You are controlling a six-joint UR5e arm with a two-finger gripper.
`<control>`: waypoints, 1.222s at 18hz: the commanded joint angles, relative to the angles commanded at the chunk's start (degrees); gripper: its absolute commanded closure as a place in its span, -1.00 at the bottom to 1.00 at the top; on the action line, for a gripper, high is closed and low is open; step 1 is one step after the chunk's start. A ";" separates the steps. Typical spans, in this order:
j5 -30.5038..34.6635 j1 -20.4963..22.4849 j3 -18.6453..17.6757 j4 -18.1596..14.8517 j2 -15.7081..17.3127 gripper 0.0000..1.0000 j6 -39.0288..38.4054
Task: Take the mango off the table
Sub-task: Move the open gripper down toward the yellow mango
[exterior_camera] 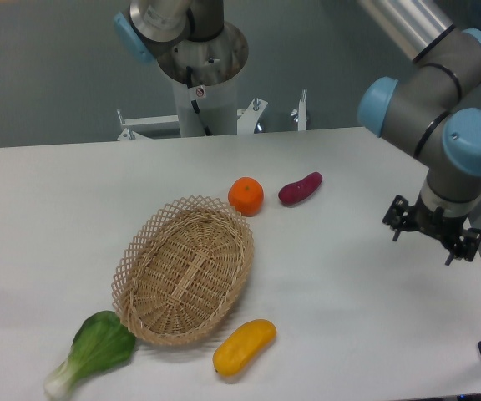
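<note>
Approach is the step you're on: your hand (pixel 429 230), fingers apart and empty near the surface's (pixel 57 192) right edge, must travel to the mango (pixel 244 347) lying by the front edge beside the wicker basket (pixel 185 269).

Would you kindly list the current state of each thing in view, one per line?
Yellow-orange elongated mango: lying on the table, not gripped.
Oval wicker basket: upright, empty.
Round orange citrus: resting beside the basket's far rim.
Dark purple-red sweet potato: lying flat, apart from the citrus.
Green bok choy: lying at the basket's near end.
Black two-finger gripper: empty, hovering over the white table.
</note>
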 joint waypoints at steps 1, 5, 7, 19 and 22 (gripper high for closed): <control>-1.83 -0.53 -0.17 0.26 -0.18 -1.00 -2.29; -12.29 -2.11 -0.79 4.22 -1.32 -1.00 -7.83; -15.38 -3.25 -0.97 4.92 -2.11 -1.00 -9.86; -15.39 -11.43 -1.49 7.03 -6.24 -1.00 -10.04; -15.39 -13.19 -1.58 7.38 -7.64 -1.00 -10.04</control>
